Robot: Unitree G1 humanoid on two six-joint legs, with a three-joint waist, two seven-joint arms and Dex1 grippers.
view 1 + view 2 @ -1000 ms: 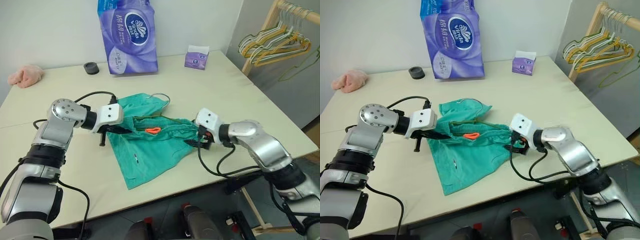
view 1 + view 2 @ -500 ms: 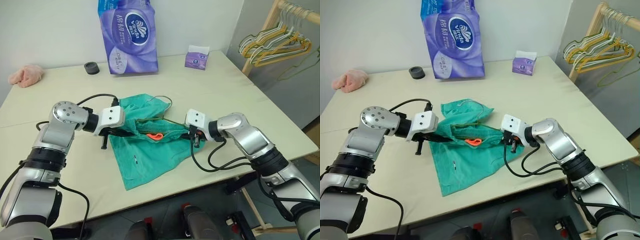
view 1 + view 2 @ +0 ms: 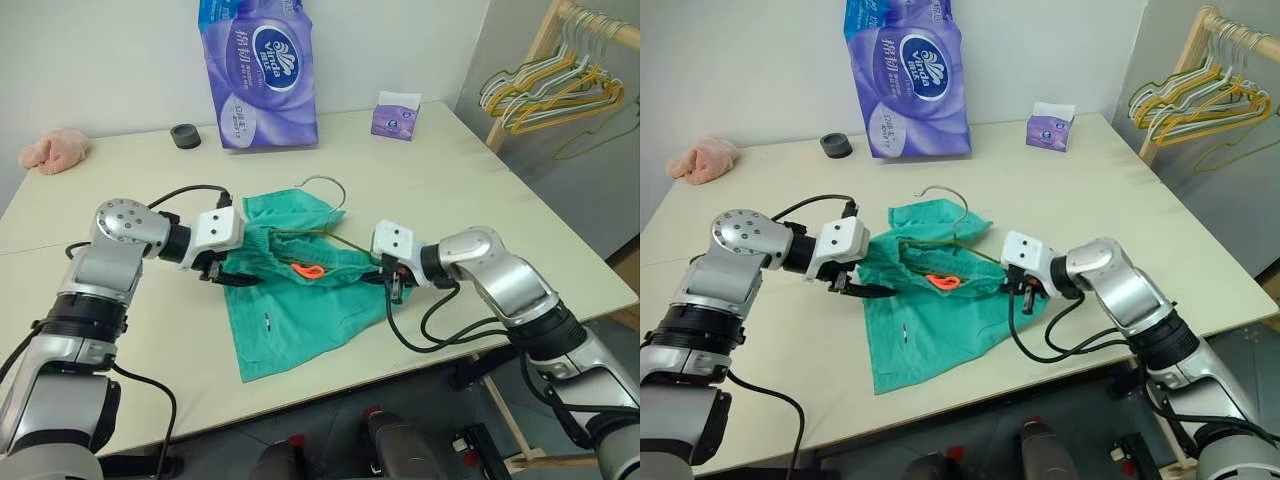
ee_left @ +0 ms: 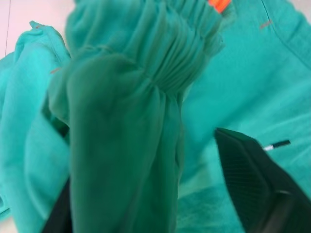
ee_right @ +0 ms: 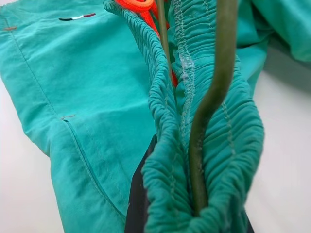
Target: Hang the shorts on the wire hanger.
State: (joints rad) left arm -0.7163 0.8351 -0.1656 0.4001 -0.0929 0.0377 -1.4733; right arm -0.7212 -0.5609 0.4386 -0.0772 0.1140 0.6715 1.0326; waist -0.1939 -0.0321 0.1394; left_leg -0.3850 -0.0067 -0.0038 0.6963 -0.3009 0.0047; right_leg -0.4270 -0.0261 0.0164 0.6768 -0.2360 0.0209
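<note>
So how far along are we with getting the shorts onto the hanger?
Partly there: the wire hanger is threaded inside the shorts, hook poking out. The right gripper is shut on waistband and wire; the left gripper has opened. Still left: seating and lifting them off the table.

I see the shorts [image 3: 300, 300] as soft matt teal cloth, gathered and ribbed at the waistband. The wire hanger [image 5: 214, 92] looks like smooth olive-coated metal, I think. The table [image 3: 450, 190] is smooth, matt cream. The far tissue pack [image 3: 258, 70] has glossy purple plastic wrap.
</note>
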